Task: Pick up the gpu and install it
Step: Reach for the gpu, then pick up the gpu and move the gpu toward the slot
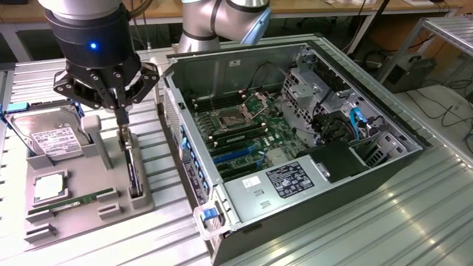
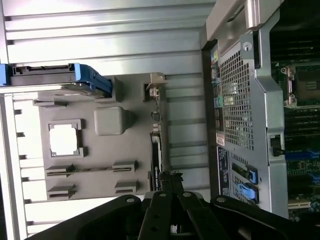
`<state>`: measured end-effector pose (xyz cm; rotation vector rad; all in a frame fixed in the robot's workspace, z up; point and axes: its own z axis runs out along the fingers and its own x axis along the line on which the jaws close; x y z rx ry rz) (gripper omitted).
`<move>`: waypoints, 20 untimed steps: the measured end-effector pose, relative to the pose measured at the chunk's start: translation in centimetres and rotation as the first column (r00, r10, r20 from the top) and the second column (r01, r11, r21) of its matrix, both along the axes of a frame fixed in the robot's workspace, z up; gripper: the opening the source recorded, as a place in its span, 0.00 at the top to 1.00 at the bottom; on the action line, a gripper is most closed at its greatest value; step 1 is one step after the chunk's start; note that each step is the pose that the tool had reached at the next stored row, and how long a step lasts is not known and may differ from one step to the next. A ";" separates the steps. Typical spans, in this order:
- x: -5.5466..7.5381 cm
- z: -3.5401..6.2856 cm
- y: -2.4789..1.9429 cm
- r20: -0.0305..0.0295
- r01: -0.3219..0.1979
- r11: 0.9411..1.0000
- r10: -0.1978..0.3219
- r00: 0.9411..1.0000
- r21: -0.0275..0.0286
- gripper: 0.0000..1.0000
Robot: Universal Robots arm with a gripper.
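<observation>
**Fig. – Tool just above the graphics card, card seated in its holder**

The tool [image 1: 122, 123] hangs straight down beside the computer case [image 1: 185, 138], on the exterior view's left of it. Its fingers are drawn shut just above the top edge of the graphics card [image 1: 132, 166]. It is closed, but not on the card. The card stands on its long edge in a slot of the grey holder [image 1: 74, 172], on the side of the holder nearest the case, and is not yet lifted out. Farther from the case the holder also carries a hard drive [image 1: 52, 141] and a memory stick [image 1: 74, 200]. The case lies open on the counter [image 1: 355, 221], w/ its board and blue slots [image 1: 235, 156] exposed.

Risks, as judged:
1. **Tilt.** A grip here would sit near one end of the card, not its middle, so the free end may sag or swing once clear of the slot, i.e. the card would tilt in the fingers.
2. **Slip.** A thin, smooth edge gives little hold, so the card could slip if the pinch is shallow.
3. **Binding.** A pull out of line w/ the slot could bind the card and drag the holder along.
4. **Knock.** The case wall is close by, and a tilted card could knock it.
</observation>
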<state>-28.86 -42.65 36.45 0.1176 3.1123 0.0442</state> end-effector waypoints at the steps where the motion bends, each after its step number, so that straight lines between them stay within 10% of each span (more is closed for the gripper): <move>1: -0.1 -0.13 0.00 0.000 0.000 1.000 0.000 1.000 -0.002 0.89; 16: -0.1 -0.13 0.00 0.000 -0.001 1.000 0.001 1.000 -0.002 0.89; 20: -0.1 -0.13 0.00 0.000 -0.001 1.000 0.001 1.000 -0.002 0.70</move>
